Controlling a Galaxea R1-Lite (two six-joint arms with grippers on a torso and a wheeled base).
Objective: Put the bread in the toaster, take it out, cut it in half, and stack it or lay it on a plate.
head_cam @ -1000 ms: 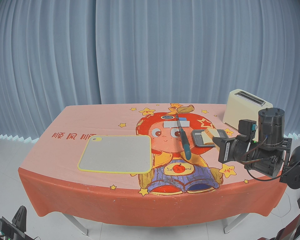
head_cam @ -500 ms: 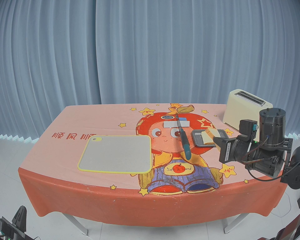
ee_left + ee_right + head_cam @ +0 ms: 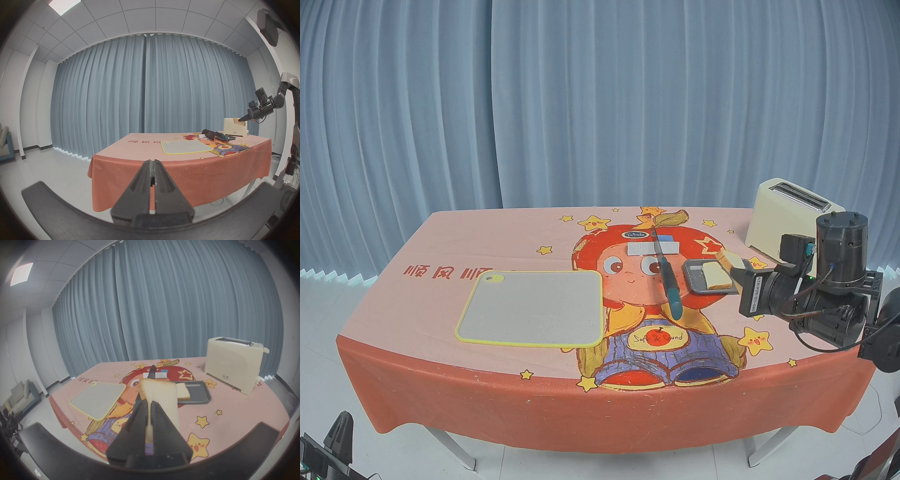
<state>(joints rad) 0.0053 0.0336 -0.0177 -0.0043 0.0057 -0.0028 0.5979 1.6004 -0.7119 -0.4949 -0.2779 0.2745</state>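
Observation:
My right gripper is shut on a slice of bread and holds it upright in the air, above the right end of a dark tray. In the right wrist view the held bread stands up between the closed fingers. A second slice lies flat in the tray. The cream toaster stands behind and to the right, its slots facing up. My left gripper is shut on nothing, low and well off the table's left side.
A knife with a teal handle lies left of the tray, its blade over a small white rest. A grey, yellow-rimmed cutting board lies on the left half of the orange tablecloth. Blue curtains hang behind.
My right gripper has risen and drawn back to the right with the bread, toward the toaster. The slice in the tray now shows more fully. The left arm has not moved.

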